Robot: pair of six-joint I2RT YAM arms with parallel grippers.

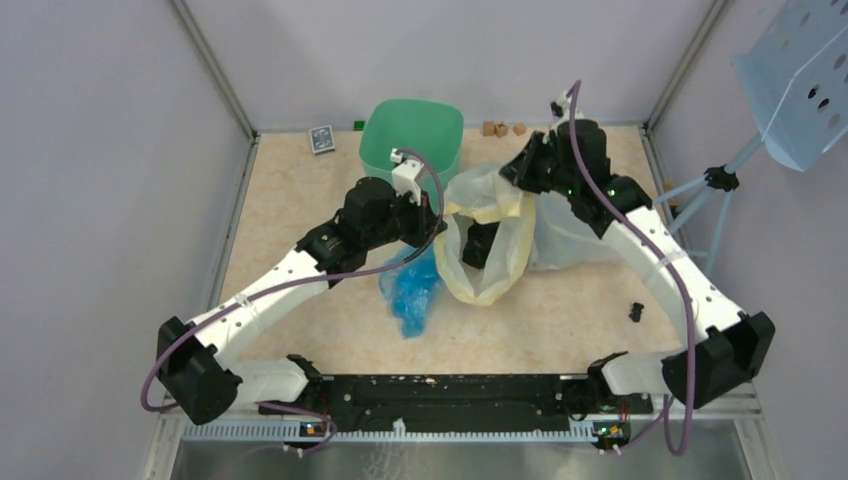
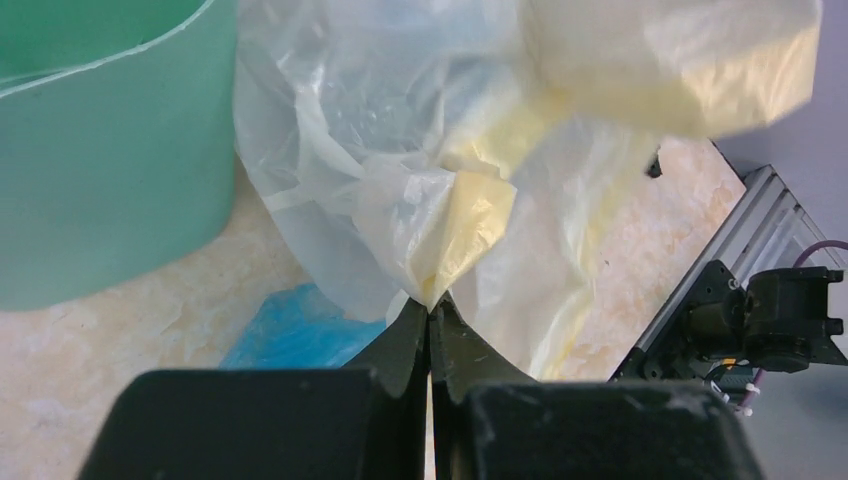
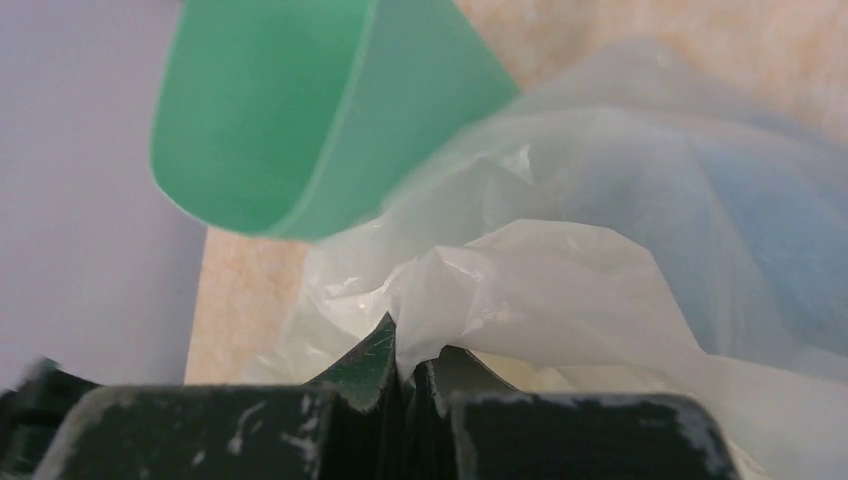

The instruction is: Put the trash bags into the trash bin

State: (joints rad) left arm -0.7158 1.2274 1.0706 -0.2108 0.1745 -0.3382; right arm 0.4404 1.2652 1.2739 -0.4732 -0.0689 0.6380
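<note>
The mint-green trash bin (image 1: 410, 135) stands upright at the back middle of the table. The crumpled blue trash bag (image 1: 410, 290) lies on the table in front of it, apart from both grippers. A larger clear yellowish plastic bag (image 1: 490, 240) hangs open between the grippers. My left gripper (image 1: 437, 213) is shut on its left rim, and my right gripper (image 1: 515, 172) is shut on its back wall, behind the rim. In the left wrist view the gripper (image 2: 430, 308) pinches the yellowish bag (image 2: 440, 210), with the blue bag (image 2: 290, 330) below and the bin (image 2: 100, 180) at left. In the right wrist view the gripper (image 3: 405, 352) pinches the clear bag (image 3: 540, 290) below the bin (image 3: 300, 100).
A small dark card box (image 1: 321, 138), a green cube (image 1: 357, 125) and brown cubes (image 1: 500, 128) lie along the back edge. A pale-blue perforated panel (image 1: 800, 70) on a stand is at the right. A small black piece (image 1: 636, 311) lies on the table at right.
</note>
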